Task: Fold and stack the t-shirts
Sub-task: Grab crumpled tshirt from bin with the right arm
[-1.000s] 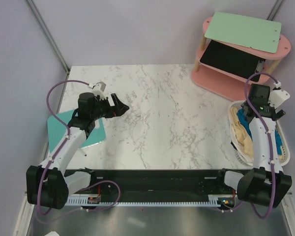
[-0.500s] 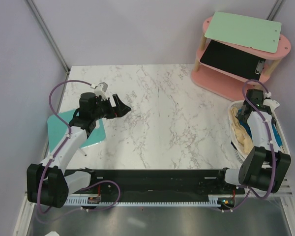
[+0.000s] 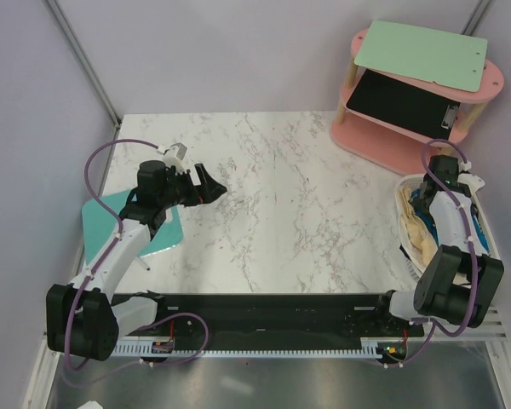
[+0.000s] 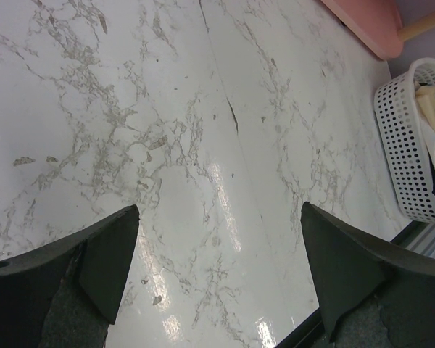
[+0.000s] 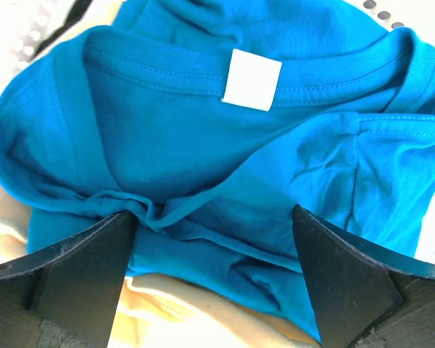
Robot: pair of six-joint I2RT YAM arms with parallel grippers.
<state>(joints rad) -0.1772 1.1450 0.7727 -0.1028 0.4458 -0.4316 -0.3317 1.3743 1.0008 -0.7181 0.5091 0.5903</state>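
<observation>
The right gripper (image 5: 212, 217) hangs with its jaws spread wide and empty over the white mesh basket (image 4: 402, 145) at the right edge of the marble table (image 3: 281, 170). The teal-blue t-shirt lies nearest its fingers, bunched over a cream t-shirt. The teal one is too crumpled to show a long axis, but its collar (image 5: 152, 69), bearing a white label (image 5: 251, 80), lies at the far side. The left gripper (image 4: 219, 210), jaws likewise apart, hovers over the marble, well apart from the basket.
</observation>
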